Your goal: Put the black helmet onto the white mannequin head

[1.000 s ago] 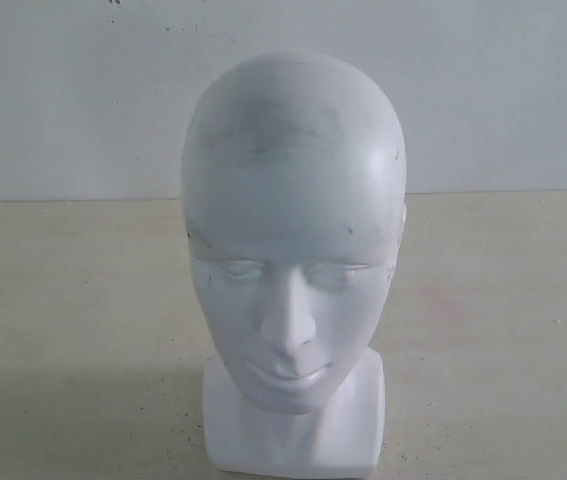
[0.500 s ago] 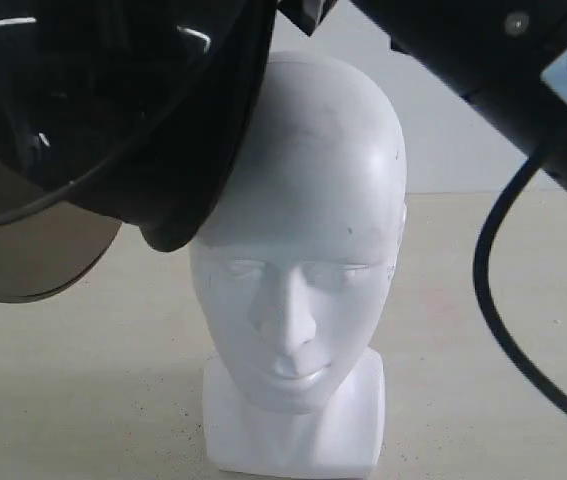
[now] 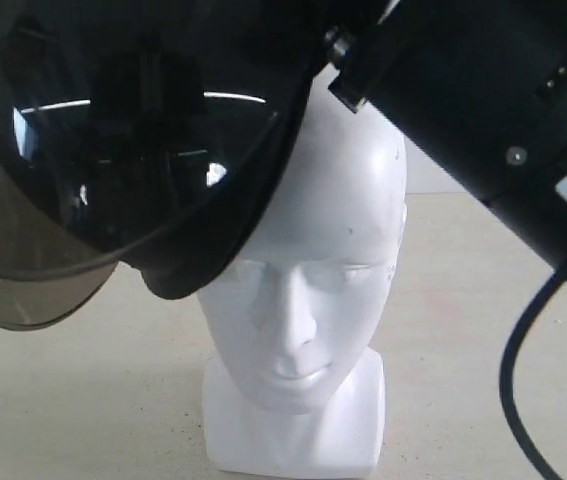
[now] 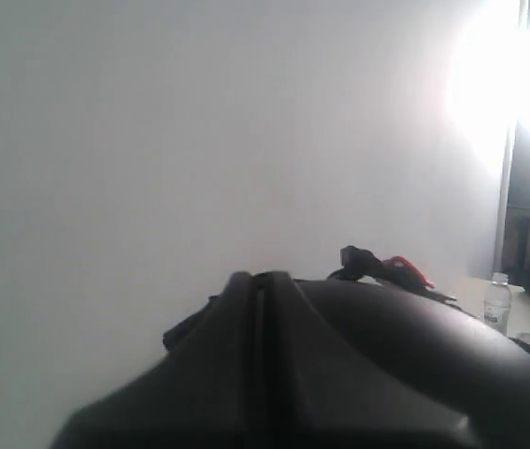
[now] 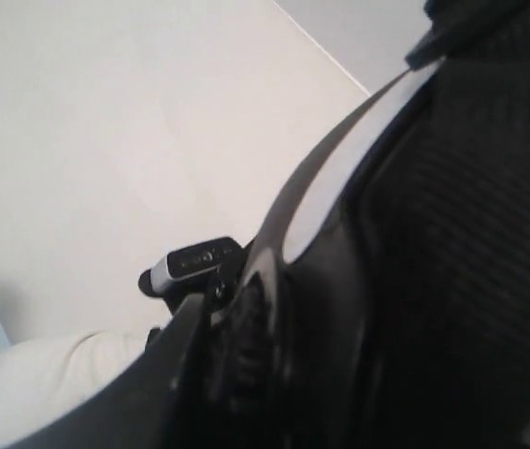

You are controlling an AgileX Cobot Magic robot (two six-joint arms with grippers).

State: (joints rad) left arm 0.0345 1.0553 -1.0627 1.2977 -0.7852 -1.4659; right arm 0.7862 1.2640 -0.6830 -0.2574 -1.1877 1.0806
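The white mannequin head (image 3: 303,300) stands upright on its squarish base, facing the exterior camera. The black helmet (image 3: 143,120) hangs tilted at the upper left, its rim overlapping the crown on that side, with the smoky visor (image 3: 33,290) drooping below. My right arm (image 3: 483,110) reaches in from the upper right to the helmet's rim. In the right wrist view my right gripper (image 5: 236,327) is shut on the rim beside the dark inner padding (image 5: 451,234). My left gripper (image 4: 260,281) is pressed shut against the helmet shell (image 4: 414,355); a red-buckled strap (image 4: 391,267) lies beyond it.
A beige table (image 3: 493,300) carries the head, with a white wall (image 3: 428,170) behind. A black cable (image 3: 523,380) loops down from the right arm, close to the head's right side. A small bottle (image 4: 496,301) stands far off.
A second ago the head stood alone. The helmet and right arm then came in from above, and since half a second ago they have shifted right and lower over the crown.
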